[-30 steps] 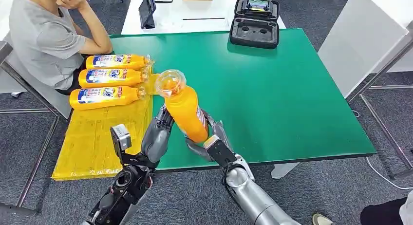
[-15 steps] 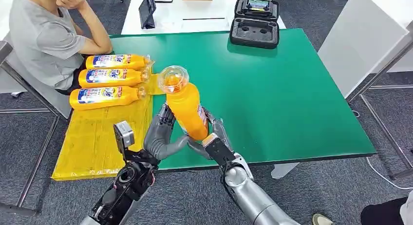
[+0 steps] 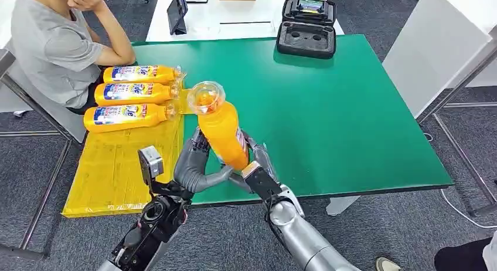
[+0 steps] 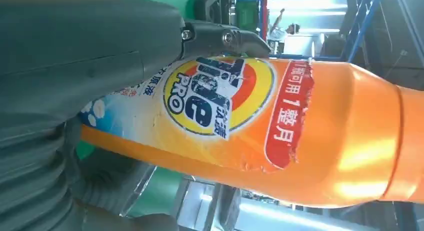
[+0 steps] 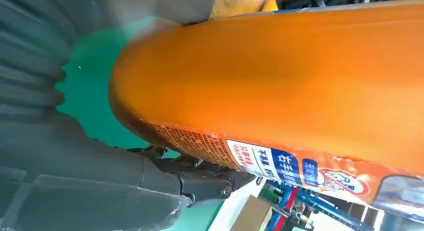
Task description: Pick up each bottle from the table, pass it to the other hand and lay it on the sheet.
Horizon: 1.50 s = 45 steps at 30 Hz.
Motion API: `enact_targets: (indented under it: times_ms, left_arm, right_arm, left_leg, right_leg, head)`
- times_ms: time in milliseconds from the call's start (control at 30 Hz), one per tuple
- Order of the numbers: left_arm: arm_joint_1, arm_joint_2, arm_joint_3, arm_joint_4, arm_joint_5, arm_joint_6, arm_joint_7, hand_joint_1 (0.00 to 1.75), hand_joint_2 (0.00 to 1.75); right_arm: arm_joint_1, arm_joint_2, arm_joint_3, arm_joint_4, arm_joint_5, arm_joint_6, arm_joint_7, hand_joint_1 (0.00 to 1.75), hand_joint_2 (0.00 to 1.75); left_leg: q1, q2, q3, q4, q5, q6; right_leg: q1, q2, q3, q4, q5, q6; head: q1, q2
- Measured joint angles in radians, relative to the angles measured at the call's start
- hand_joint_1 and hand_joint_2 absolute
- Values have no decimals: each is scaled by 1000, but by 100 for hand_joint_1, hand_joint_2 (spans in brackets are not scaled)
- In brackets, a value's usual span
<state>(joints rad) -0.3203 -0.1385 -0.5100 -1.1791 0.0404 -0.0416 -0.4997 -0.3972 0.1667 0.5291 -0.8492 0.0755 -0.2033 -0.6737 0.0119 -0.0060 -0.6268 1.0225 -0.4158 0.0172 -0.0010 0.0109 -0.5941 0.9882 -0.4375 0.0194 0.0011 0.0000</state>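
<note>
both my left hand (image 3: 196, 159) and right hand (image 3: 253, 165) grip the orange bottle (image 3: 220, 130) upright above the green worktop (image 3: 328, 107); yellow sheet (image 3: 117, 165) at nine o'clock.

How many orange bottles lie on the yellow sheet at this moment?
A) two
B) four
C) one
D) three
D: three bottles lie side by side at the far end of the yellow sheet, while a fourth bottle is upright between both hands.
</note>
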Motion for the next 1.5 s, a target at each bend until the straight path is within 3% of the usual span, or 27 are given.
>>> enact_targets:
  times_ms: [833,867,900,967,1500]
  left_arm:
    - [6,3,19,3,27,17,-5,0,175]
    - [6,3,19,3,27,18,-5,9,175]
    - [6,3,19,3,27,19,-5,40,175]
    - [6,3,20,3,25,20,-5,0,175]
    - [6,3,27,11,16,23,-5,0,175]
  right_arm:
    - [-27,11,45,24,-23,24,-1,175,175]
    - [-28,11,45,26,-26,26,-1,175,175]
    - [-29,11,45,26,-28,27,-1,175,175]
    - [-30,11,45,28,-37,33,-1,175,175]
    - [-33,10,64,29,13,5,-12,175,175]
  left_leg:
    - [0,0,0,0,0,0]
    - [0,0,0,0,0,0]
    - [0,0,0,0,0,0]
    - [0,0,0,0,0,0]
    - [0,0,0,0,0,0]
  right_leg:
    - [0,0,0,0,0,0]
    - [0,0,0,0,0,0]
    - [0,0,0,0,0,0]
    - [0,0,0,0,0,0]
    - [0,0,0,0,0,0]
  head:
    - [0,0]
    - [0,0]
    - [0,0]
    - [0,0]
    - [0,0]
